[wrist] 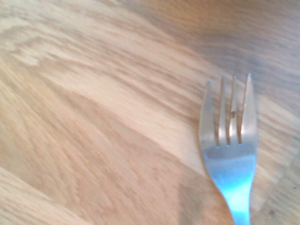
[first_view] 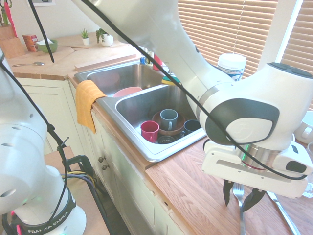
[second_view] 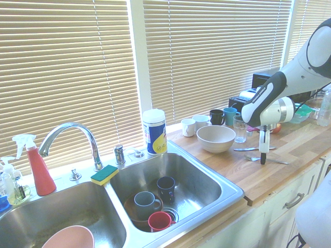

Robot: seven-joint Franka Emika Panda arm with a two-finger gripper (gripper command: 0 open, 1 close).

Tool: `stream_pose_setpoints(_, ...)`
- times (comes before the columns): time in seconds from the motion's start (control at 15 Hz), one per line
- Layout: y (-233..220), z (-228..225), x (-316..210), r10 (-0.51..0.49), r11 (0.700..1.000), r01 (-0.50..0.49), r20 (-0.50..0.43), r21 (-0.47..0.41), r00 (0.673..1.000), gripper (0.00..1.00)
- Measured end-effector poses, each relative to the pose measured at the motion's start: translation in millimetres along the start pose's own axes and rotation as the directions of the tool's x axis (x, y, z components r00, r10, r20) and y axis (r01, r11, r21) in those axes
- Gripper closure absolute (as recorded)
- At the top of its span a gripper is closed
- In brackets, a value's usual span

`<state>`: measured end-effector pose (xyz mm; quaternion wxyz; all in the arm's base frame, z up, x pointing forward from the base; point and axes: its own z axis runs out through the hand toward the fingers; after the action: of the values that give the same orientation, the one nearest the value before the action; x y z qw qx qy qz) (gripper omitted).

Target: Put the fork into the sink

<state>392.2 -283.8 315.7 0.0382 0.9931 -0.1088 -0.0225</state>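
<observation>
Hovering straight down over the wooden countertop, my gripper has its two dark fingers close on either side of the fork, narrowed about its neck but, as far as I can tell, not yet clamped on it. The fork lies flat on the wood, its long axis running roughly along the counter's length, tines toward the sink and handle away from it (the wrist view shows four tines and bare wood grain). A table knife lies just beside it. The sink's near basin holds mugs and a brown bowl. A cream bowl and several cups stand near the window, whose slatted blinds are lowered.
</observation>
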Motion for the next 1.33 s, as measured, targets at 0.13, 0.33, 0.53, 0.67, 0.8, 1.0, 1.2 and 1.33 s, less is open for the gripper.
stream_pose_setpoints(0.13,0,0,1,0.005,1.000,-0.005,-0.002,0.003,1.000,1.00)
stream_pose_setpoints(0.33,2,0,4,0.039,0.999,-0.039,-0.010,0.027,0.999,1.00)
stream_pose_setpoints(0.53,5,0,3,0.069,0.997,-0.068,-0.015,0.046,0.997,1.00)
stream_pose_setpoints(0.67,9,0,1,0.118,0.992,-0.117,-0.005,0.053,0.993,1.00)
stream_pose_setpoints(0.8,14,-5,-4,0.198,0.979,-0.199,0.022,0.049,0.980,1.00)
stream_pose_setpoints(1.0,7,-56,-25,0.313,0.949,-0.316,0.067,0.025,0.947,1.00)
stream_pose_setpoints(1.2,-49,-120,-39,0.357,0.934,-0.358,0.035,0.010,0.933,1.00)
stream_pose_setpoints(1.33,-131,-146,-40,0.370,0.929,-0.370,0.003,0.007,0.929,1.00)
